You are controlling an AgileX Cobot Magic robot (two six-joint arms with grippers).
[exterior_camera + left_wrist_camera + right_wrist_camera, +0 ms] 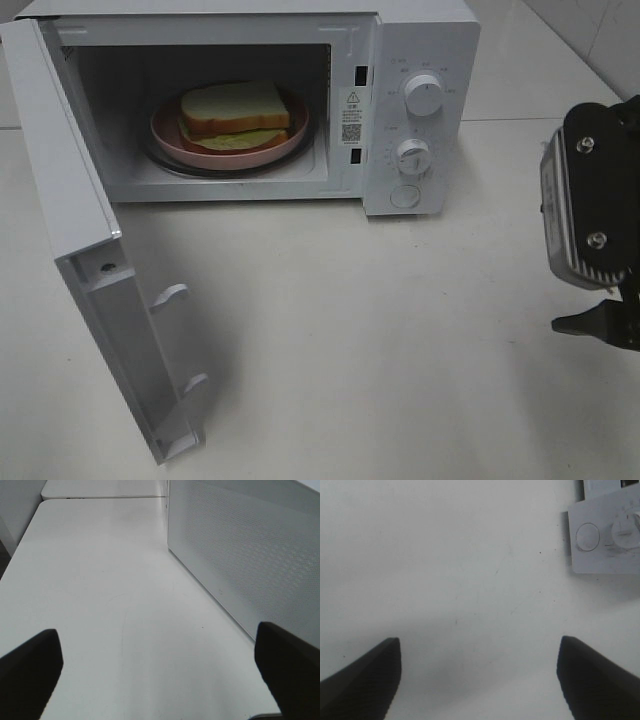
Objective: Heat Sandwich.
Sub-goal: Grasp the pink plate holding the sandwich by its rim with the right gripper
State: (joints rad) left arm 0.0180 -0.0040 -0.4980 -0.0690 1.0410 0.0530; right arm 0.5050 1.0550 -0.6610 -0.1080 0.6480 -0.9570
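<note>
Right pincer [480, 639] is spread wide with nothing in it, hanging over the surface [445, 555], left pincer [156, 627] wide and empty too. Sandwich [235, 108] is well away from both, on its pink plate [230, 155] inside the microwave [420, 40], door [85, 230] swung open

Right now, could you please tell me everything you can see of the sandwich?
The sandwich is two square slices of white bread with brown crust, with a pale green-yellow filling showing at the front edge. It lies flat on a round pink plate inside the open microwave; nothing else touches it.
</note>
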